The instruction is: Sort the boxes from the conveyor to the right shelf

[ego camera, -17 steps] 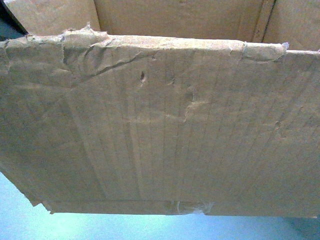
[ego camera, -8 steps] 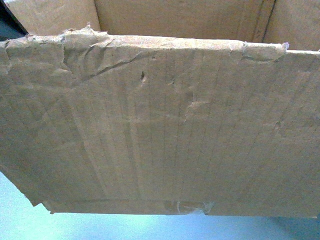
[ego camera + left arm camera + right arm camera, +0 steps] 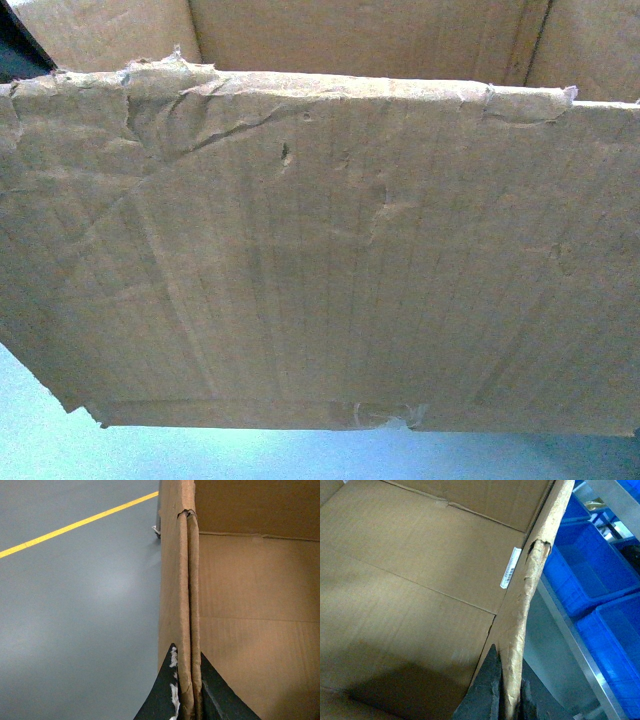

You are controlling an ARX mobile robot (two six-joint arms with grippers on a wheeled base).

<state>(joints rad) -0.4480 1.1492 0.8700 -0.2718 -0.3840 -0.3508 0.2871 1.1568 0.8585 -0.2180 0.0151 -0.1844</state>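
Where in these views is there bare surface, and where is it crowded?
Bare: the grey floor left of the box, up to the yellow line; also the box's inside bottom. Crowded: right of the box, blue bins fill the shelf.

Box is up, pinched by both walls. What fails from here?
1. Both grippers, left gripper and right gripper, clamp only the thin, torn edges of the cardboard box; a wall may tear or slip.
2. The box fills the head view, so the approach is blind.
3. Blue bins and a metal rail sit close on the right: collision risk.
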